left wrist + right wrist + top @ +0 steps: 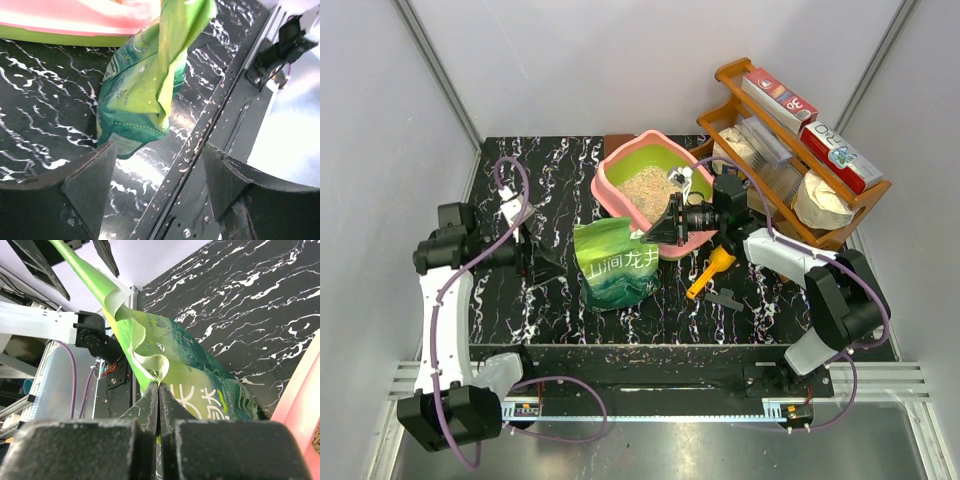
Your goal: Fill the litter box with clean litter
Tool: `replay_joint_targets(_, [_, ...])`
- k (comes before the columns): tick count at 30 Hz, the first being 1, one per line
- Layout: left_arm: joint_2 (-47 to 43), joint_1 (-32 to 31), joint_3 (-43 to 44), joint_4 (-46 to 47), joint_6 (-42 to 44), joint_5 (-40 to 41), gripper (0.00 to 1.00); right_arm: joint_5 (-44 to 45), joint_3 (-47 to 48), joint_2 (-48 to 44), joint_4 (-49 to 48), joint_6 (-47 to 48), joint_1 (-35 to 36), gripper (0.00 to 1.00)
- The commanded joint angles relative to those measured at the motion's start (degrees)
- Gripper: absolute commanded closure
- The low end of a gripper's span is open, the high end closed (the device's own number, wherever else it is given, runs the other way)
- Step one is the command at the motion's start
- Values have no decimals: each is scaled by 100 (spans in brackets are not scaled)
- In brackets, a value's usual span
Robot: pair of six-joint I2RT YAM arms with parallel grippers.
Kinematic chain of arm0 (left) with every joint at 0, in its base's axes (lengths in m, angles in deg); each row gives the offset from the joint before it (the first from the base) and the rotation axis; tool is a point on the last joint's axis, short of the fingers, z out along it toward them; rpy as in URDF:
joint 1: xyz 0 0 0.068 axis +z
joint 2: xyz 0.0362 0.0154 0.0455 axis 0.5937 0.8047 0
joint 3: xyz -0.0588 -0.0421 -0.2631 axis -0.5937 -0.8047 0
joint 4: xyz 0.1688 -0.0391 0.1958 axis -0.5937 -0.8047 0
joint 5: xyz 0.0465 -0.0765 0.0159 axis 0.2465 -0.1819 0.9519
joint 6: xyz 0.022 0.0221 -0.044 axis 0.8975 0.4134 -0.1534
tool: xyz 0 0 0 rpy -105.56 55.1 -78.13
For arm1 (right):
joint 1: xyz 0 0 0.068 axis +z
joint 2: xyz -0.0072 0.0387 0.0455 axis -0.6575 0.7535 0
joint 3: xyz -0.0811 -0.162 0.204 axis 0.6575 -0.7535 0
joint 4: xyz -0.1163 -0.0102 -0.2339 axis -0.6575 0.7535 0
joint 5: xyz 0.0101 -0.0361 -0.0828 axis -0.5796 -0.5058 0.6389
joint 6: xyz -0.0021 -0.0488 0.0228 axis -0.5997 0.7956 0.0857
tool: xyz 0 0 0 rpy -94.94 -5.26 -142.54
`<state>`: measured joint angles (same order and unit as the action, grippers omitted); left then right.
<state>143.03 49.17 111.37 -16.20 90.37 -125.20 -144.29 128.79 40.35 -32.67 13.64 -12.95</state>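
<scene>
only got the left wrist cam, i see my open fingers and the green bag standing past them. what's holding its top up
observer: the right gripper is shut on a fold near the top of the green bag.
operator: ok, any litter in the box yet
observer: yes, beige litter covers part of the litter box floor.
operator: where's the scoop
observer: the yellow-orange scoop lies on the table just right of the bag.
</scene>
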Motion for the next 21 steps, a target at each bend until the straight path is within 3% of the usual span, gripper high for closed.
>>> replay_joint_targets(1, [-442,-543,-830,2574,-1960,-253,26,39,357,-138,328,-65,-83,100])
replay_joint_targets(3, [-820,-791,-1235,3562,-3220,-41,26,48,409,-120,434,-91,-92,100])
replay_joint_targets(4, [-917,-983,-1655,4559,-3682,186,25,48,427,-103,460,-109,-83,100])
replay_joint_targets(6, [-1058,-1143,-1983,5348,-4734,337,25,66,462,-85,487,-126,-92,100])
replay_joint_targets(10, [-953,-1451,-2545,6808,-5899,627,26,66,454,-85,504,-197,-83,100])
replay_joint_targets(12, [-918,-1451,-2670,7099,-6347,680,26,13,445,-111,540,-197,-83,100])
replay_joint_targets(17, [-733,-1451,-2697,7372,-6499,716,28,-48,313,-173,435,-232,-83,99])
replay_joint_targets(20, [-505,-1451,-2732,7487,-6587,549,35,-93,155,-155,136,-276,-83,87])
replay_joint_targets(21, [-452,-1451,-2749,7478,-6500,392,43,-84,103,-129,40,-276,-83,77])
